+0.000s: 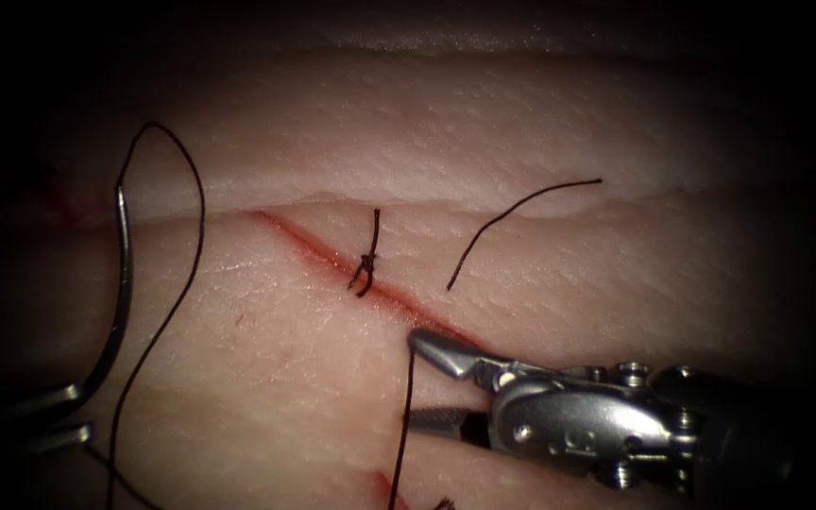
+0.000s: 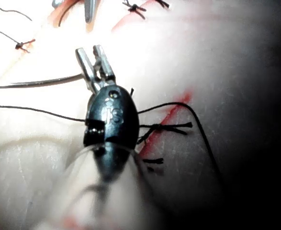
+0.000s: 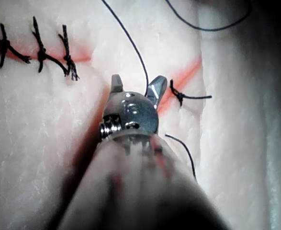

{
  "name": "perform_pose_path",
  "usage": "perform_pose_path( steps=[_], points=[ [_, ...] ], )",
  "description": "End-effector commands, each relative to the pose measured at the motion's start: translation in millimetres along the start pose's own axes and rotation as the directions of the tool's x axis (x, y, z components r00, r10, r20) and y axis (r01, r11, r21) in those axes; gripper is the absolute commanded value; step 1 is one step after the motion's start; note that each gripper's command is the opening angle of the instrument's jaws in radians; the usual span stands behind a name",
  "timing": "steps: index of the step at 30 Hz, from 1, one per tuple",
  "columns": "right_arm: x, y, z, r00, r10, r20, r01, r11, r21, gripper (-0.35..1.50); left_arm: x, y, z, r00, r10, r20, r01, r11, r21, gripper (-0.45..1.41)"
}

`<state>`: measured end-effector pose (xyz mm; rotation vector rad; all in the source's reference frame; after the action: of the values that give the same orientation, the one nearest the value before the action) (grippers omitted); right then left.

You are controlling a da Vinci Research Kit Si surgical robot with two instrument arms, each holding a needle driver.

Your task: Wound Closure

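Gripping needle (image 1: 123, 283): left tool (image 1: 80, 413) (right (image 1: 415, 378) empty)

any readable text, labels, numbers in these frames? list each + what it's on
None readable.
Left tool, holding the needle near its point end clear of the tissue: embossed mark on its wrist housing, too blurred to read.
Right tool, jaws open around the thread: small stamped mark, too small to read.

Endoscope view: light pools at the centre on the pale, grainy pork tissue (image 1: 540, 123), fading to black at every edge. Glare glints on the right arm's silver steel jawed tool (image 1: 432, 382). Wrist views are strongly lit, their near shafts blurred.
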<state>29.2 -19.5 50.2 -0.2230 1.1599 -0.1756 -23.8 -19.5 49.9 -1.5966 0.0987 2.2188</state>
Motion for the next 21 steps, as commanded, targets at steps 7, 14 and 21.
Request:
perform_pose_path(
  steps=[7, 14, 21],
  points=[
    [1.2, -0.2, 1.7, 0.999, -0.003, -0.034, 0.003, 1.0, 0.023, -0.35, -0.6, 0.3, 0.8, 1.0, 0.001, -0.001, -0.001, 1.0, 0.0, -0.45],
    [4.0, -1.3, 0.8, 0.998, -0.004, -0.065, 0.007, 0.999, 0.04, -0.35, -0.6, 0.5, 1.0, 1.0, 0.003, 0.004, -0.003, 1.0, -0.001, -0.45],
    [9.5, -3.2, -0.4, 0.994, -0.01, -0.113, 0.019, 0.997, 0.072, -0.35, -0.7, 0.5, 1.1, 1.0, 0.003, 0.002, -0.003, 1.0, -0.002, -0.45]
  ],
)
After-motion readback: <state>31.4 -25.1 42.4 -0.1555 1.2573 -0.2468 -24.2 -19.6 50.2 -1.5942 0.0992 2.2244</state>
